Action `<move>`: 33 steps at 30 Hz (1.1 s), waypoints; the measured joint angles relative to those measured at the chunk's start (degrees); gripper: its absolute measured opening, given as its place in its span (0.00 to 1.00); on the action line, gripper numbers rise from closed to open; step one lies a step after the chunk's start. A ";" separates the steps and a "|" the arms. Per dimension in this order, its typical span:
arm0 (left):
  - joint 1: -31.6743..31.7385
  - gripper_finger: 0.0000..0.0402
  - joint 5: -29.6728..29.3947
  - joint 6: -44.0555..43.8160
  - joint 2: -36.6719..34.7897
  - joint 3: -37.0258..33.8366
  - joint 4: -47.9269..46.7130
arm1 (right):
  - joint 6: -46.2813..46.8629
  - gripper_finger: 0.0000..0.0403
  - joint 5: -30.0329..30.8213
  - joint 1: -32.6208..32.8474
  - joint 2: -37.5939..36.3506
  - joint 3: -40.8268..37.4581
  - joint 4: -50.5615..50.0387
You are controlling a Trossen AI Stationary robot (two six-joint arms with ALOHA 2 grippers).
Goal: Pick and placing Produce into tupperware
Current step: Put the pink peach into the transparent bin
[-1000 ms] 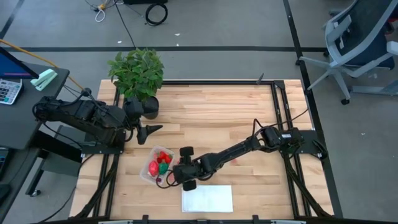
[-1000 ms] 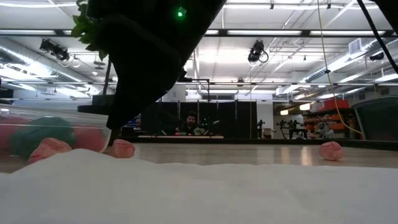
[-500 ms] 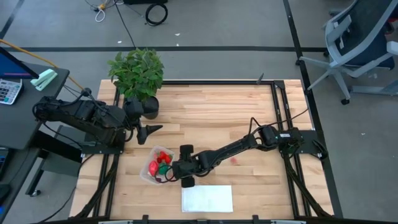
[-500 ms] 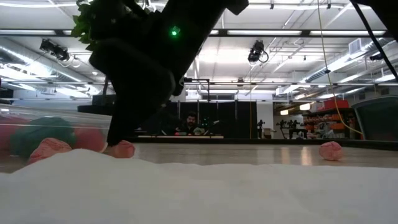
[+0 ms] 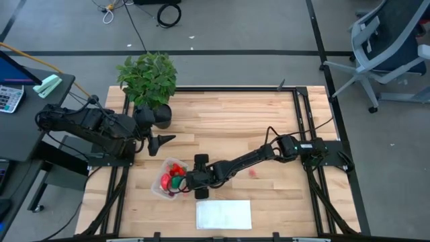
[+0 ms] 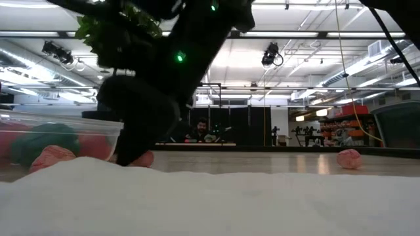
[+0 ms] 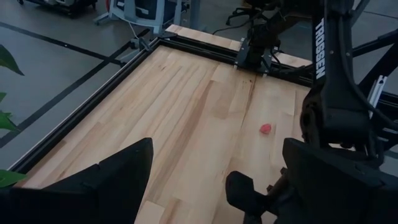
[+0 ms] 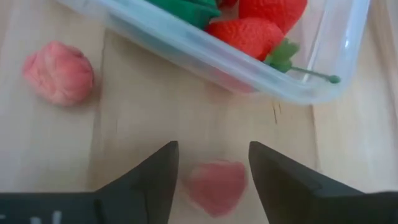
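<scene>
High view: I am bringing the right gripper (image 5: 183, 187) down beside the tupperware (image 5: 168, 179), closer than a second ago; left gripper (image 5: 163, 140) waiting released near the plant (image 5: 148, 77).
Low view: arm is hiding the pink piece (image 6: 142, 158) more than before.
Right wrist view: fingers are straddling the pink piece (image 8: 215, 186), spread; I am centring before closing.

Two dark, nearly black jointed arms are seen, each built of slim links and rounded joint housings. White "TROSSEN" lettering is printed along a link of the right arm (image 7: 333, 93). A small green light is lit on its wrist housing. Thin black cables are looped beside its base. Blunt, matte black fingers (image 8: 152, 180) are fitted.
</scene>
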 joint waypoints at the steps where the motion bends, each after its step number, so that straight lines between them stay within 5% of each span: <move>1: 0.00 0.91 0.00 0.00 -0.01 0.00 -0.01 | 0.48 0.51 0.20 0.00 -0.06 -0.82 0.49; 14: 0.00 0.91 0.00 -0.02 -0.02 0.00 -0.05 | 5.25 0.48 2.02 0.36 -0.40 -4.20 2.59; 24: 0.00 0.91 0.00 -0.02 0.00 0.00 -0.08 | 3.65 0.07 3.22 0.79 -0.75 -4.28 4.32; 33: 0.00 0.91 0.00 0.00 0.00 0.00 -0.40 | -0.01 0.08 7.87 3.17 -8.01 -4.25 5.97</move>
